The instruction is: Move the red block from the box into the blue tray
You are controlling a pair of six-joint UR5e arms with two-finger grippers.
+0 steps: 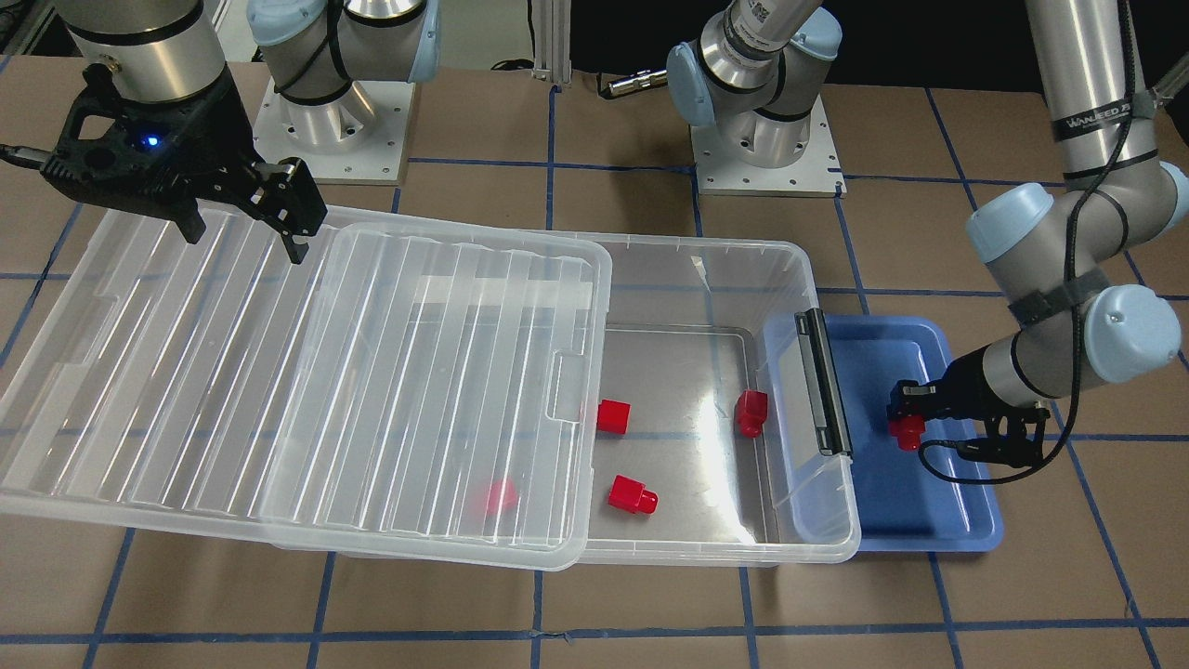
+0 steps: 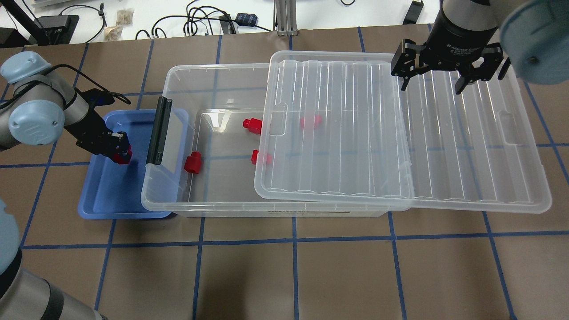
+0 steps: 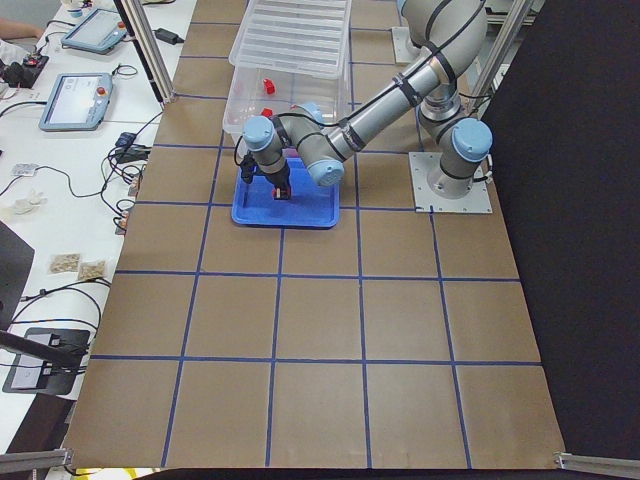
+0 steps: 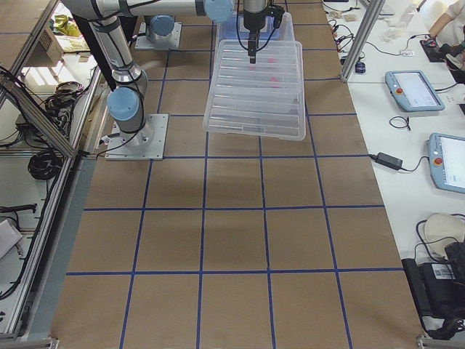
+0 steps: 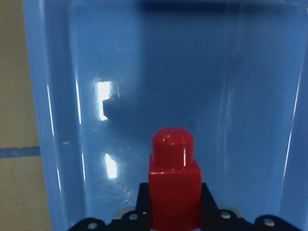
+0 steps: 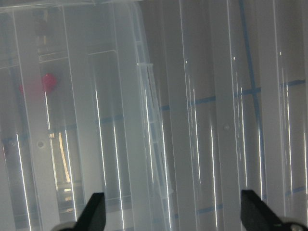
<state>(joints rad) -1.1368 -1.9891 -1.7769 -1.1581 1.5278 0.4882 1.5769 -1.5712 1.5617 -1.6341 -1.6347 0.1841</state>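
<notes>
My left gripper is shut on a red block and holds it over the blue tray, stud pointing ahead. The clear box stands beside the tray with its black latch towards it. Several red blocks lie inside, and one under the lid. My right gripper is open, high above the ribbed clear lid.
The lid lies slid half off the box, overhanging the table on my right side. Both arm bases stand at the table's rear. Brown table with a blue tape grid lies in front of the box.
</notes>
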